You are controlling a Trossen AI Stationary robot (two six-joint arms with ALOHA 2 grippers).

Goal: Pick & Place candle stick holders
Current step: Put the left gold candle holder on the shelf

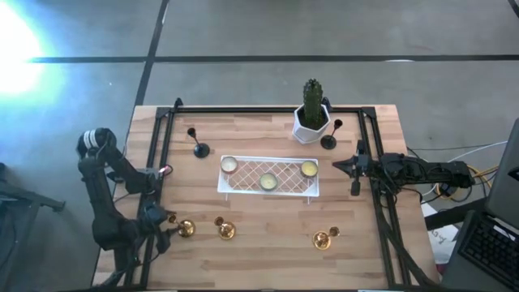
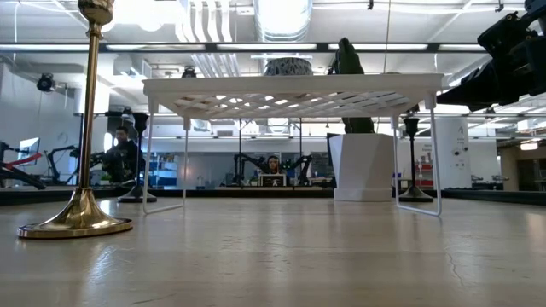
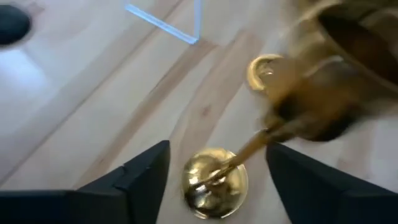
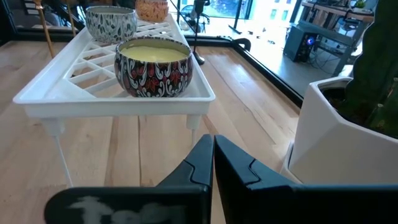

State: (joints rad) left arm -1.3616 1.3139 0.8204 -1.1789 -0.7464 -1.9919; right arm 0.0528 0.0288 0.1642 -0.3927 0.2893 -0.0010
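Three gold candle stick holders stand upright on their round bases near the table's near edge: one at the left [image 1: 186, 229], one beside it [image 1: 225, 229], one at the right [image 1: 323, 238]. Two black holders stand at the far side [image 1: 199, 148] [image 1: 328, 139]. My left gripper [image 1: 166, 221] is open just left of the left gold holder; in the left wrist view its fingers [image 3: 149, 171] stand on either side of that holder [image 3: 214, 183] without touching it. My right gripper [image 1: 345, 166] is shut and empty, right of the white rack [image 1: 268, 176].
The white wire rack [image 4: 112, 93] on thin legs holds three tin candles in the table's middle. A white pot with a cactus [image 1: 312, 122] stands behind it. A black frame [image 1: 162, 154] runs along the table's left, far and right sides. Bare wood lies between the gold holders.
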